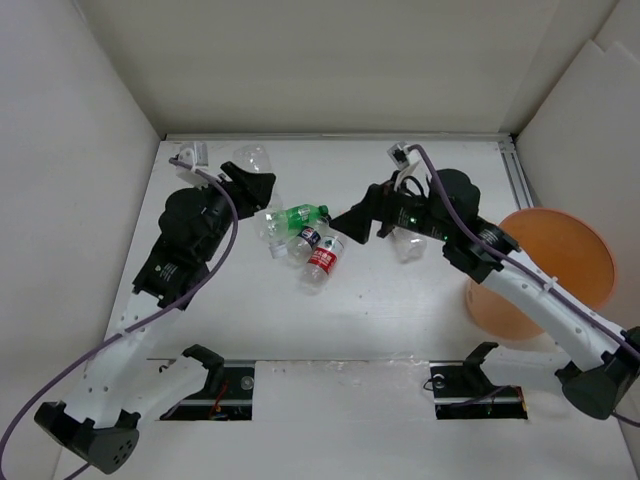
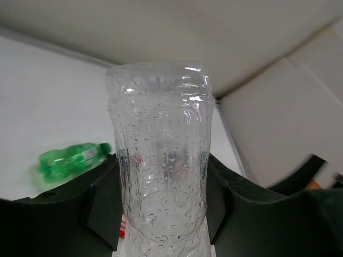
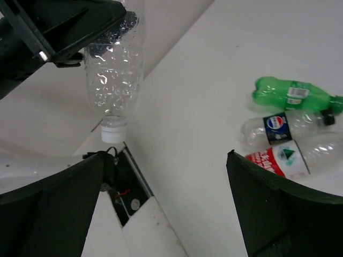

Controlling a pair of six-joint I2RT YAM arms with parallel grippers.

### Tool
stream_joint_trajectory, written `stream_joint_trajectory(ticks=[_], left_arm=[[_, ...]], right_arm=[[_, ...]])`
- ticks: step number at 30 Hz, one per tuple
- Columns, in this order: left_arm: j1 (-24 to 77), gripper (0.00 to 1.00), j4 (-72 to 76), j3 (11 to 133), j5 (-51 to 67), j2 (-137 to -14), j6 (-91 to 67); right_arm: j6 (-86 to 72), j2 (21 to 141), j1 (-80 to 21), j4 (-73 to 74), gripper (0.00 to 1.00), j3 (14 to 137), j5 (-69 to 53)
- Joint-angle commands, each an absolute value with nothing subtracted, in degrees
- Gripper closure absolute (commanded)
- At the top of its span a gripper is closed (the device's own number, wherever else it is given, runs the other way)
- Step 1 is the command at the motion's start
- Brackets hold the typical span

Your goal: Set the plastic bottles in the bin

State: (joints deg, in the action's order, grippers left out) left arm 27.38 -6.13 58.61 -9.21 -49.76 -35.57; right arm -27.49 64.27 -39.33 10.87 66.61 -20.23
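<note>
My left gripper (image 1: 258,190) (image 2: 163,193) is shut on a clear plastic bottle (image 1: 252,158) (image 2: 159,139) (image 3: 113,64) beaded with droplets, held off the table. In the right wrist view its white cap hangs downward. On the table between the arms lie a green bottle (image 1: 300,215) (image 3: 292,95) (image 2: 69,160), a dark-labelled bottle (image 1: 303,242) (image 3: 281,126) and a red-labelled bottle (image 1: 322,260) (image 3: 297,158). My right gripper (image 1: 352,224) (image 3: 165,176) stands open just right of them, with nothing between its fingers. Another clear bottle (image 1: 405,245) lies under the right arm. The orange bin (image 1: 560,255) stands at the far right.
White walls close in the table on the left, back and right. A metal rail (image 1: 520,180) runs along the right side behind the bin. Two cut-outs with the arm mounts (image 1: 215,385) (image 1: 470,385) sit at the near edge.
</note>
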Motion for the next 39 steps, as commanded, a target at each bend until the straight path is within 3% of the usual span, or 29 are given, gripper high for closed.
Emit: stream_joint_trajectory(ticks=[1, 5, 21, 23, 24, 25, 26, 28, 29, 32, 39], left_arm=[[27.51, 1.0, 3.77, 63.54, 8.15, -50.71, -30.5], [27.51, 1.0, 10.97, 64.07, 18.01, -52.56, -33.48], [27.51, 1.0, 24.7, 60.64, 25.66, -55.8, -39.29], [27.51, 1.0, 25.48, 60.64, 25.66, -56.34, -39.81], [27.51, 1.0, 26.27, 60.64, 25.66, -56.34, -39.81], [27.51, 0.94, 26.28, 60.64, 25.66, -56.34, -40.42], [27.51, 0.82, 26.98, 60.04, 25.66, -56.34, -40.43], [27.51, 0.33, 26.98, 60.03, 23.92, -56.34, -40.43], [27.51, 0.0, 26.11, 60.03, 22.86, -55.82, -40.43], [27.51, 0.0, 20.67, 61.69, 16.13, -55.28, -38.16], [27.51, 0.0, -0.41, 68.91, -9.11, -56.24, -33.84]], right_arm=[[-31.9, 67.05, -41.39, -0.78, 0.0, 70.83, -26.36], [-32.51, 70.66, -43.07, -1.84, 0.0, 73.38, -24.79], [-41.65, 80.68, -46.05, -20.56, 0.0, 74.0, -32.69], [-41.66, 80.68, -46.58, -21.18, 0.06, 74.0, -32.7], [-41.66, 81.21, -46.58, -21.18, 0.17, 74.0, -32.0], [-41.66, 81.21, -46.58, -21.18, 0.3, 74.53, -31.99], [-41.66, 81.21, -46.58, -21.18, 0.61, 74.53, -31.99], [-41.14, 81.74, -46.58, -21.18, 0.89, 74.53, -31.46], [-41.13, 81.74, -46.58, -20.05, 0.97, 74.53, -30.51], [-37.37, 77.1, -44.22, -12.24, 1.0, 73.22, -26.04], [-30.5, 56.01, -35.43, 24.05, 1.0, 70.58, 10.24]])
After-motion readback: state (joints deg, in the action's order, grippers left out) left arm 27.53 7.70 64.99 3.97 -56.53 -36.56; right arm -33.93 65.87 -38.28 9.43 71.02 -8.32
